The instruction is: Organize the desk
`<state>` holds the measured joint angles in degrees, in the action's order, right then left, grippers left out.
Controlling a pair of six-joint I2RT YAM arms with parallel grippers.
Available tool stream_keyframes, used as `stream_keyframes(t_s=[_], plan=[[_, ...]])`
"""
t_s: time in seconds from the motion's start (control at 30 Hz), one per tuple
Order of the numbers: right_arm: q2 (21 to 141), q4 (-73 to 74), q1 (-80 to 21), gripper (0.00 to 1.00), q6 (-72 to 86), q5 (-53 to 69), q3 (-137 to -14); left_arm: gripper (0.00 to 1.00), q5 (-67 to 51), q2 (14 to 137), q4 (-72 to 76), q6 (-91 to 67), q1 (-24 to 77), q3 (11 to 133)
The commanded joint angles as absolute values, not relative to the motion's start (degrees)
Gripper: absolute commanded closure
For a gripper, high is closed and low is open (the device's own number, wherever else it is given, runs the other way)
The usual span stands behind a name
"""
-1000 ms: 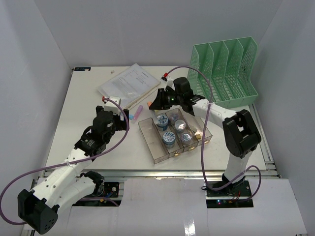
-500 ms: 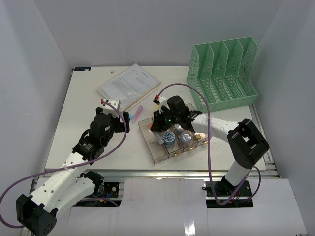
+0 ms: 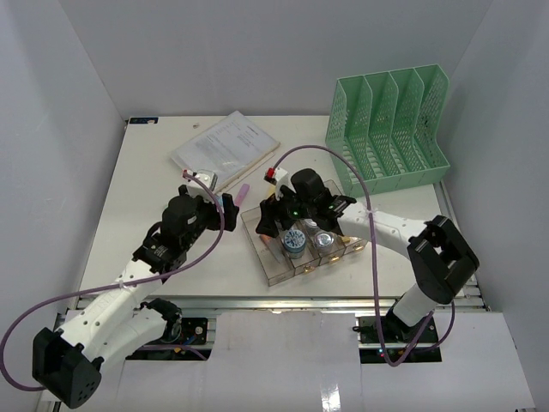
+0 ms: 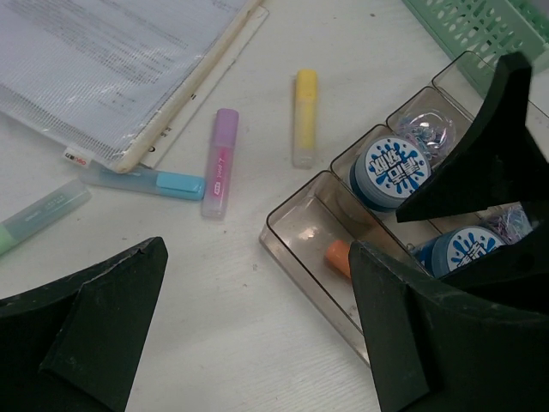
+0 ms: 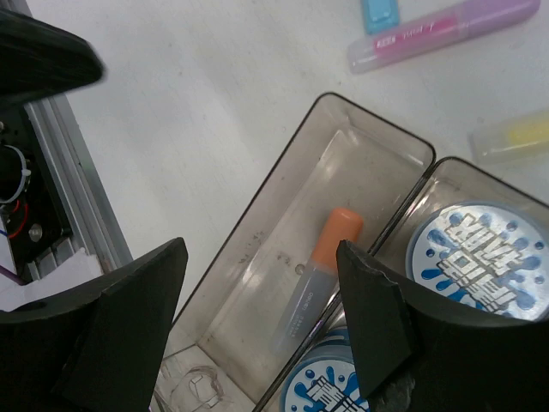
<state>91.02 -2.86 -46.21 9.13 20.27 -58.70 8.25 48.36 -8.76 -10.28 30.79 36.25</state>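
Matte white desk [image 3: 146, 172] filling the walled booth, clear plastic tray [image 3: 270, 262] near its front edge. Right tool [image 5: 262, 257] spread wide above a cylindrical orange-capped marker [image 5: 322, 275] inside; left tool [image 4: 257, 257] likewise agape.

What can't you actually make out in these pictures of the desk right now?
- Print on the papers: blurred in the left wrist view, too small from above.
- Green pen: cut off by the left wrist view's left edge.
- Clear tray: far compartments hidden under the right gripper, top view.
- Lower blue-lidded tub: cut by the right wrist view's bottom edge.
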Motion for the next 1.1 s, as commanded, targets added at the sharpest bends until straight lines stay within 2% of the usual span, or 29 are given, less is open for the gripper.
stream_keyframes(t_s=[0.0, 0.1, 0.17, 0.23, 0.4, 0.57, 0.77, 1.07], plan=[[82.5, 0.1, -41.2, 0.2, -6.5, 34.0, -60.5, 0.02, 3.6, 52.8, -5.5, -18.7, 30.4, 38.9], [78.3, 2.3, -32.1, 0.22, -10.9, 53.2, -59.0, 0.03, 0.1, 59.5, -4.9, -24.7, 30.2, 45.0], [75.9, 2.5, -26.4, 0.21, -12.6, 60.6, -57.1, 0.05, -2.1, 65.0, -7.3, -26.3, 30.1, 49.9], [72.5, 5.9, -24.1, 0.2, -16.5, 63.1, -55.5, 0.09, -3.3, 73.3, -10.1, -26.5, 30.0, 55.9], [63.5, 7.4, -18.3, 0.2, -22.5, 62.3, -49.4, 0.21, -4.7, 89.8, -22.0, -25.9, 30.0, 74.9], [59.4, 1.2, -12.9, 0.18, -19.0, 65.0, -44.1, 0.3, -7.2, 103.2, -30.5, -22.2, 30.0, 86.6], [57.9, -3.0, -7.3, 0.18, -15.0, 70.2, -41.0, 0.29, -6.0, 112.0, -39.2, -18.6, 30.5, 95.8], [57.6, -4.1, -6.2, 0.18, -13.5, 71.7, -40.3, 0.29, -2.5, 122.4, -46.7, -15.7, 32.9, 105.7]])
